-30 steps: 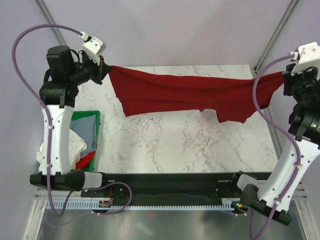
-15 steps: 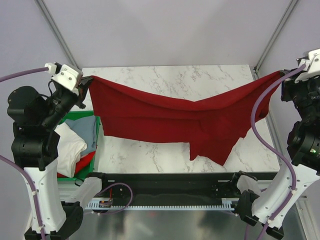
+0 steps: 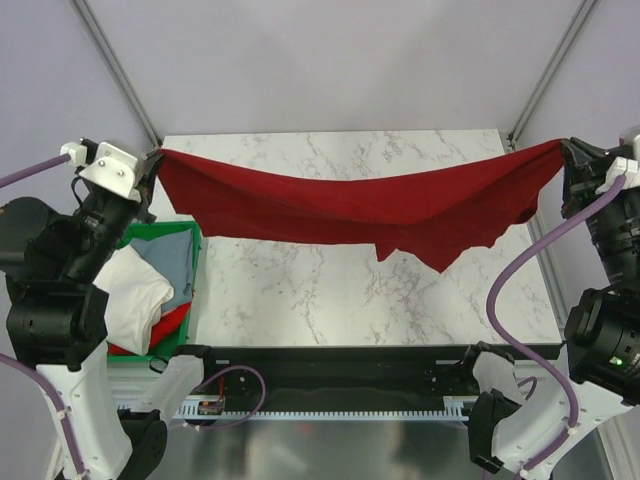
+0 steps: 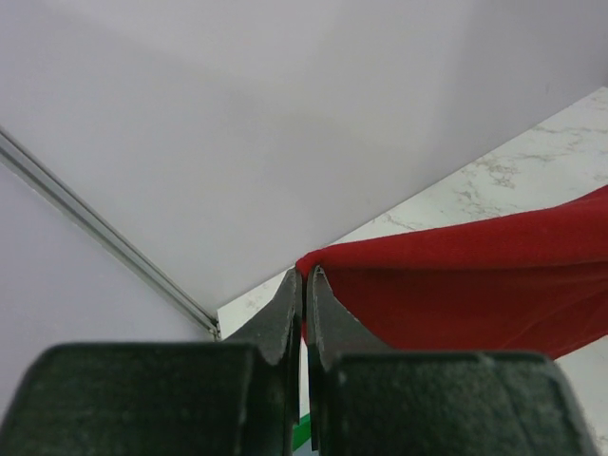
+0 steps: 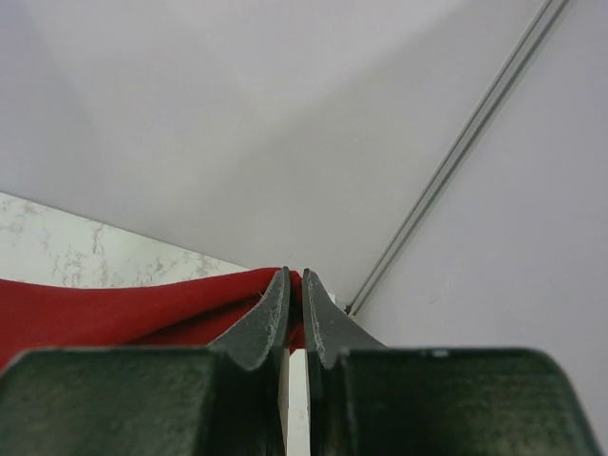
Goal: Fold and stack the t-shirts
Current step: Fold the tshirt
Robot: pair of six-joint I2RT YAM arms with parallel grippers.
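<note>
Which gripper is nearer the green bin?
Left. The left gripper pinches the red shirt near the bin's far rim; the right gripper pinches its other end across the table.

Even, soft light; blurred wrist foregrounds.

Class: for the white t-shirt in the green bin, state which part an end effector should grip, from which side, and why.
Probably a raised fold on the upper surface of the white t-shirt, coming straight down from above. It lies bunched on top of the pile in the green bin, whose walls would block a sideways approach.
</note>
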